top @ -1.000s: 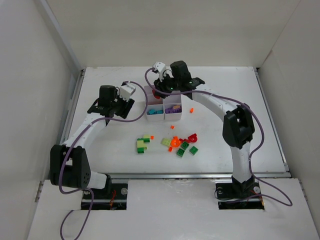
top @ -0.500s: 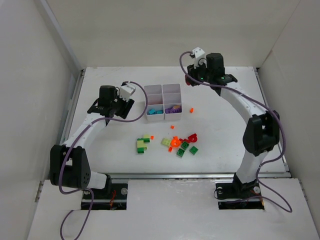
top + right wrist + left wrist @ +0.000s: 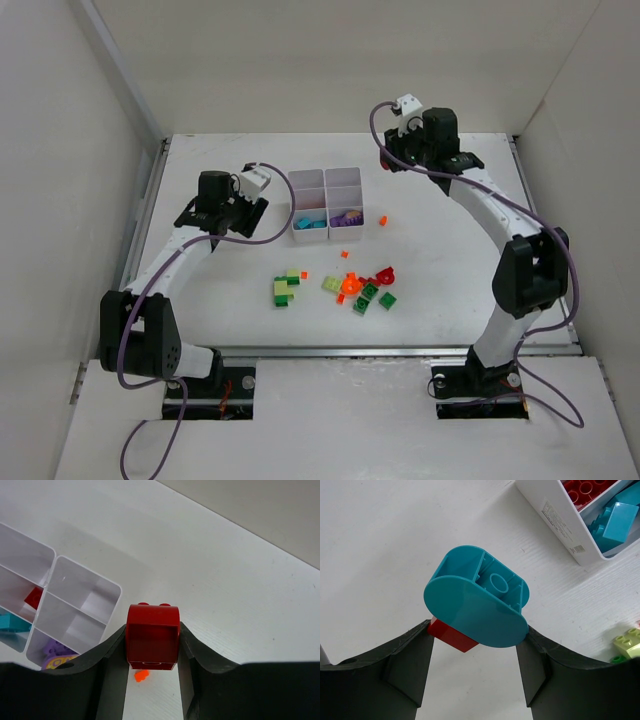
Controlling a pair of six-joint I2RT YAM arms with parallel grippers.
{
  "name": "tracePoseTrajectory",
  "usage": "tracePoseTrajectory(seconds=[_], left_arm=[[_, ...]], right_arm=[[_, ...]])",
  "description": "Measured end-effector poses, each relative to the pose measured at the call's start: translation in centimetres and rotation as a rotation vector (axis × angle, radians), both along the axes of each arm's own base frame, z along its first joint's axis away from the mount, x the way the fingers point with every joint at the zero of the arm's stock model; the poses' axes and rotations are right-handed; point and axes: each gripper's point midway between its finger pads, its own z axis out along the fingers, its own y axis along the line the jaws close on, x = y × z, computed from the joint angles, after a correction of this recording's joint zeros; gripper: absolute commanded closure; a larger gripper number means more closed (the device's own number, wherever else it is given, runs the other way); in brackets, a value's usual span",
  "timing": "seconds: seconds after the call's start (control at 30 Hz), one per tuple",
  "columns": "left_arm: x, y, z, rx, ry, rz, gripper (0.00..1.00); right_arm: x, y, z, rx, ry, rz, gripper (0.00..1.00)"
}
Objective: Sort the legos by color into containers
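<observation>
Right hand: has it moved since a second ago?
Yes. The right hand, shut on a red brick, has swung from over the white box's far compartments to the right, clear of the box.

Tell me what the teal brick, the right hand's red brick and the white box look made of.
Teal brick: moulded plastic, smooth semi-gloss; hollow underside with a tube. Red brick: glossy plastic, likely. White box: thin plastic, probably, satin walls.
</observation>
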Motion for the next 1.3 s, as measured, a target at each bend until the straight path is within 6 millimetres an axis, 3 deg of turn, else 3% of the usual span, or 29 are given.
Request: tracePoseTrajectory(seconds=[0.3, 0.73, 1.07, 1.3], left_arm=[[-0.3, 0.1, 0.1, 0.003, 0.005, 0.004, 1.00], [-1.9, 0.7, -0.5, 0.024, 0.019, 0.008, 1.00], [-2.1, 0.7, -0.5, 0.023, 0.017, 0.010, 1.00], [-2.6, 0.8, -1.2, 0.022, 0.030, 0.014, 1.00]], right_arm=[[-1.0, -0.4, -1.6, -0.008, 0.043, -0.008, 1.00], [-5.5, -0.6, -4.9, -0.059, 0.175, 0.040, 1.00], [-6.6, 2.1, -4.9, -0.097, 0.151, 0.135, 1.00], [-6.6, 2.6, -4.7, -0.104, 0.140, 0.154, 1.00]])
